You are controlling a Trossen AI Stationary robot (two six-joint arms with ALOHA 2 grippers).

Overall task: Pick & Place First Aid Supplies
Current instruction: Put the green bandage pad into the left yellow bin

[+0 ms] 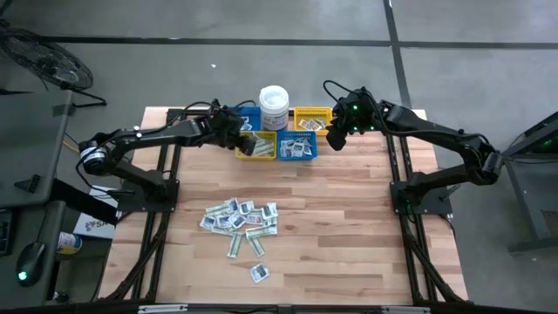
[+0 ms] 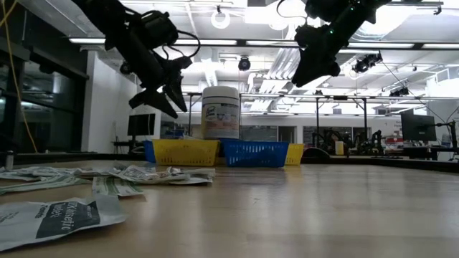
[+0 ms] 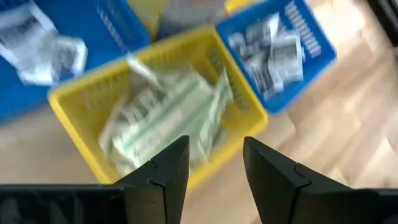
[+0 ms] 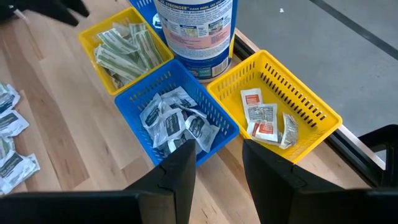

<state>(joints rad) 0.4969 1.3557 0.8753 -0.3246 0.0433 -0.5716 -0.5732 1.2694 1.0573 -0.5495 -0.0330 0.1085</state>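
Green-and-white strips (image 3: 168, 115) lie heaped in the yellow bin (image 3: 74, 102) directly beneath the left gripper (image 3: 214, 158), whose fingers stand parted and empty, while the right gripper (image 4: 214, 162) hovers, open and empty, at the right edge of the other yellow bin.

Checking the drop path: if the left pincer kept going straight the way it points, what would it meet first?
Probably the green-and-white strips in the yellow bin; the left pincer is open and empty above them.

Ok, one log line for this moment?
left claw open over yellow bin of green strips | right claw open, empty, at right edge of other yellow bin
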